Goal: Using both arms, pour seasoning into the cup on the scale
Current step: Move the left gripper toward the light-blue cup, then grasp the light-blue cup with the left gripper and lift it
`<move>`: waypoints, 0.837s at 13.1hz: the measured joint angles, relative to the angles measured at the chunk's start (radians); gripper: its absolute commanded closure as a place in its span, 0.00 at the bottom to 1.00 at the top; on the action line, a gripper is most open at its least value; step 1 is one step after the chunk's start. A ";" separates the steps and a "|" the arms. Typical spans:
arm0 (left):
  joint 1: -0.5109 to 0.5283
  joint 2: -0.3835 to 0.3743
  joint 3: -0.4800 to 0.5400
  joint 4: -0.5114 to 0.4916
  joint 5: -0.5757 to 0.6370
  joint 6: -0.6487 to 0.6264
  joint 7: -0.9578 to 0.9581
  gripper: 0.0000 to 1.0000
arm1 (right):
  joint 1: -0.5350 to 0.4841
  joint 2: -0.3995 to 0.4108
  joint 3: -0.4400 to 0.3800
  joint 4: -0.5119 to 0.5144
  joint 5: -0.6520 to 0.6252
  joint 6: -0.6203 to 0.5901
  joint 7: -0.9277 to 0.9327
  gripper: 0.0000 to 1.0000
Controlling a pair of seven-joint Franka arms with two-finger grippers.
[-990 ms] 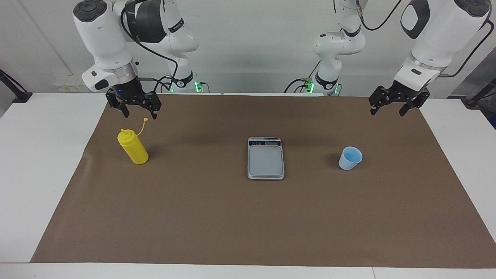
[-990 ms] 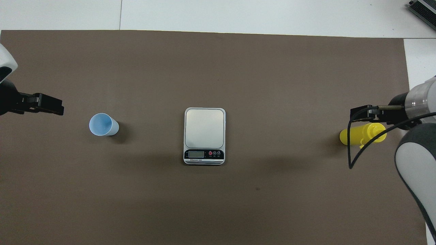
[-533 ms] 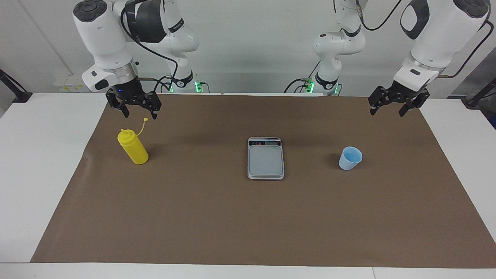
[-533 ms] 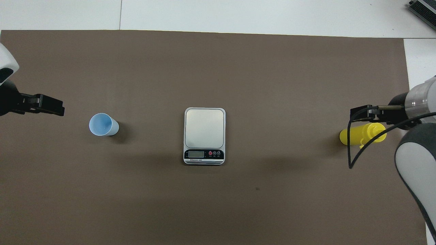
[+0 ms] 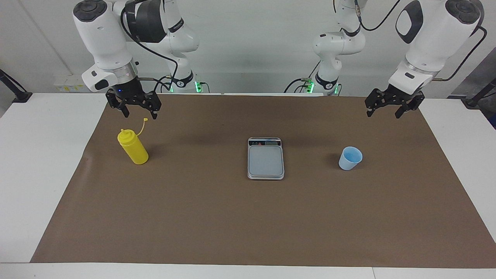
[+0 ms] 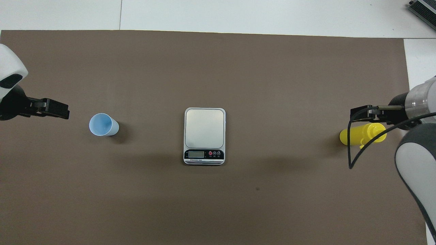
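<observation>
Start at the right arm's end of the tabletop point(image 5: 46, 162). Your right gripper point(image 5: 136, 114) hangs in the air with its fingers spread apart, holding nothing. The yellow seasoning bottle point(image 5: 133, 147) stands up just below it on the brown mat point(image 5: 248, 221), with its little cap off to one side. In the middle of the mat you see the scale point(image 5: 266, 158), with nothing on it. Next comes the blue cup point(image 5: 350, 158), standing on the mat, well apart from the scale. Your left gripper point(image 5: 383, 113) hangs open and empty, up above the mat near the cup.
</observation>
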 measured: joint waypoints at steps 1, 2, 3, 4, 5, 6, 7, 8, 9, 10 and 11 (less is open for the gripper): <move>0.000 0.000 -0.001 -0.006 0.000 0.015 0.000 0.00 | 0.000 0.000 0.000 0.000 0.000 0.000 0.000 0.00; 0.000 0.001 -0.001 -0.015 0.000 0.034 0.000 0.00 | 0.000 0.000 0.000 0.000 0.000 0.000 0.000 0.00; 0.000 0.004 -0.001 -0.026 0.000 0.055 0.000 0.00 | 0.000 0.000 0.000 0.000 0.000 0.000 0.000 0.00; 0.000 0.011 0.000 -0.038 0.000 0.077 0.000 0.00 | 0.000 0.000 0.000 0.000 0.000 0.000 0.000 0.00; 0.001 0.019 0.002 -0.058 0.000 0.108 0.000 0.00 | 0.000 0.000 0.000 0.000 0.000 0.000 0.000 0.00; 0.003 0.025 0.006 -0.092 0.000 0.157 -0.004 0.00 | 0.000 0.000 0.000 0.000 0.000 0.000 0.000 0.00; 0.008 0.029 0.009 -0.138 0.000 0.213 -0.013 0.00 | 0.000 0.000 0.000 0.000 0.000 0.000 0.000 0.00; 0.017 0.031 0.010 -0.190 0.000 0.266 -0.027 0.00 | 0.000 0.000 0.000 0.000 0.000 0.000 0.000 0.00; 0.023 0.031 0.012 -0.236 0.000 0.313 -0.041 0.00 | 0.000 0.000 0.000 0.000 0.000 0.000 0.000 0.00; 0.025 0.031 0.012 -0.274 0.000 0.355 -0.059 0.00 | 0.000 0.000 0.000 0.000 0.000 0.000 0.000 0.00; 0.025 0.031 0.010 -0.315 0.000 0.404 -0.084 0.00 | 0.000 0.000 0.000 0.000 0.000 0.000 0.000 0.00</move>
